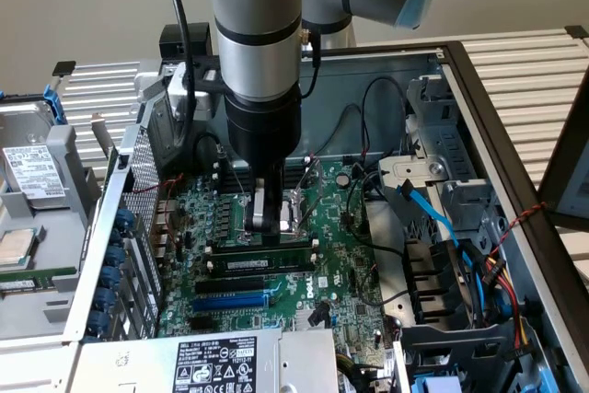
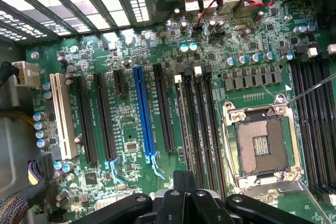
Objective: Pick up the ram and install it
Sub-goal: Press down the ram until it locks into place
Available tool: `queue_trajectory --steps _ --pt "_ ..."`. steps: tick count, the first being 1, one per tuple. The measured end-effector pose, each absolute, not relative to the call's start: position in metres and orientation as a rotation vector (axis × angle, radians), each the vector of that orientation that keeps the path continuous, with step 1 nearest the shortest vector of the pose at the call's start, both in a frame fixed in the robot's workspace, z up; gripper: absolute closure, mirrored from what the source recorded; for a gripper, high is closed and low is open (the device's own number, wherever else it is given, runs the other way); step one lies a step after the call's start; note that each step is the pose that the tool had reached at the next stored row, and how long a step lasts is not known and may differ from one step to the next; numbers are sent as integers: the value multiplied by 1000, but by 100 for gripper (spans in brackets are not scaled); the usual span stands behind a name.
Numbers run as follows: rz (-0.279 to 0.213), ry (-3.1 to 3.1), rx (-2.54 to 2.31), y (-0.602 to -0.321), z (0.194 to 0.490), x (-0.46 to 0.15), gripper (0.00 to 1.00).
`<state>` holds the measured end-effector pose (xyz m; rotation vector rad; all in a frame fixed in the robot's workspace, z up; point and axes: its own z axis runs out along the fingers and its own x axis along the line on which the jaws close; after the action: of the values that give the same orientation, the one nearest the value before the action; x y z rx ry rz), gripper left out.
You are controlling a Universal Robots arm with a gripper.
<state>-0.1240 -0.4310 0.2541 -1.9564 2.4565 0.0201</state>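
Claw (image 1: 266, 219) shut over ram (image 1: 262, 246) | tips hide ram's middle

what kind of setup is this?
Likely a PC assembly or repair bench: an open computer case on a slatted table, the motherboard exposed, a robot gripper over its slots.

In the exterior view the arm (image 1: 262, 52) is cut off by the top edge, and it covers the back part of the green board (image 1: 340, 264). The claw (image 1: 267, 218) hides the place where it touches the memory slots, so it cannot be told if a ram stick sits between its fingers. The print on the white label (image 1: 216, 361) is too small to read. In the wrist view the claw (image 2: 184, 198) is cut off by the picture edge
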Motion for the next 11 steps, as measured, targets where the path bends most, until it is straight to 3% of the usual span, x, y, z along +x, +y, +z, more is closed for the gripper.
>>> queue_trajectory --steps 11 --pt "24 2610 -1740 -431 253 -124 89"
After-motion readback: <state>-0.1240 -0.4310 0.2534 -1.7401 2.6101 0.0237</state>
